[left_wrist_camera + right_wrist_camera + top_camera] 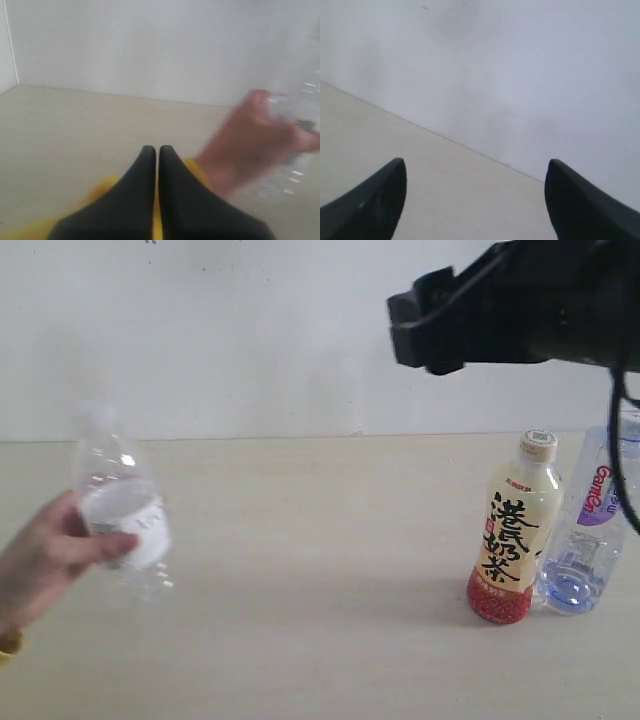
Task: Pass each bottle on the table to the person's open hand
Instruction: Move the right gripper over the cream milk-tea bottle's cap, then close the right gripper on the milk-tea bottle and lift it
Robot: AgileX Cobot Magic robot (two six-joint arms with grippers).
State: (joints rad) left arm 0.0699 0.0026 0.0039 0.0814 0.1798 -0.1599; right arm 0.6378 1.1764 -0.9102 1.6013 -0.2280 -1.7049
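Observation:
A person's hand (45, 565) at the left edge grips the clear ridged bottle (120, 510), which is blurred and lifted off the table (300, 570). The cream-yellow bottle (512, 532) with black characters stands upright at the right. The clear bottle with the purple-red label (590, 530) stands just beside it. My right arm (480, 315) hangs high above them. My right gripper (475, 167) is open, with only table and wall between its fingers. My left gripper (157, 149) is shut and empty, close to the hand (250, 145) and its bottle (300, 125).
A white wall (250, 340) rises along the table's far edge. A yellow sleeve (195, 167) shows beneath my left fingers. A black cable (622, 450) dangles from the right arm in front of the labelled bottle.

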